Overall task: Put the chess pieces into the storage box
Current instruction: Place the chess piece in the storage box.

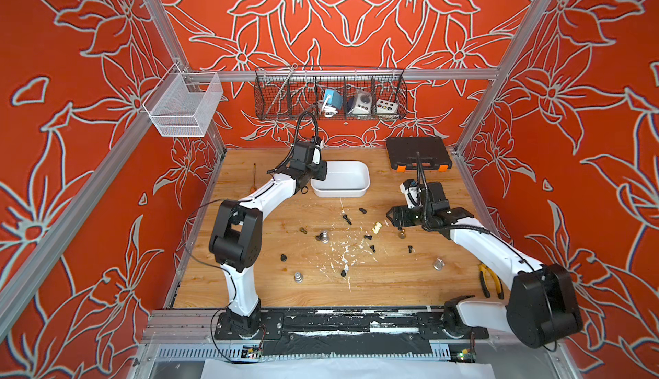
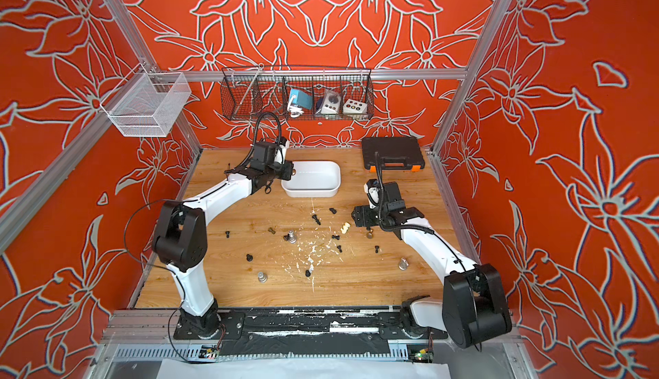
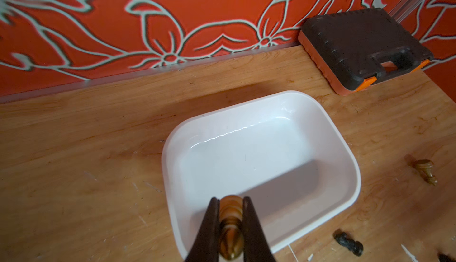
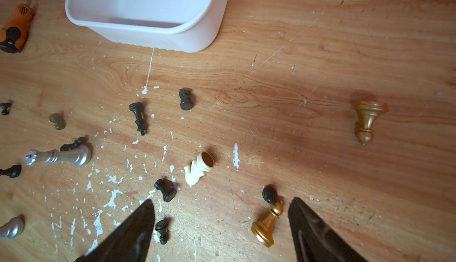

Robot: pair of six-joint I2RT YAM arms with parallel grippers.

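My left gripper (image 3: 230, 204) is shut on a brass-gold chess piece (image 3: 230, 226) and hangs over the left rim of the white storage box (image 3: 355, 174), whose inside looks empty. My right gripper (image 4: 222, 206) stands open low over the table, right of the scattered pieces. A gold pawn (image 4: 267, 226) and a small black piece (image 4: 161, 231) lie between its fingers, untouched. A cream knight (image 4: 198, 168), a silver piece (image 4: 59, 157), a larger gold piece (image 4: 367, 122) and several tiny black ones lie on the wood in front of the box (image 1: 360, 190).
A black case with orange latches (image 1: 419, 152) lies at the back right. An orange-handled screwdriver (image 1: 255, 177) lies at the back left, and yellow-handled pliers (image 1: 490, 281) at the front right. Wire baskets (image 1: 330, 93) hang on the back and left rails. White paint flecks mark the table's middle.
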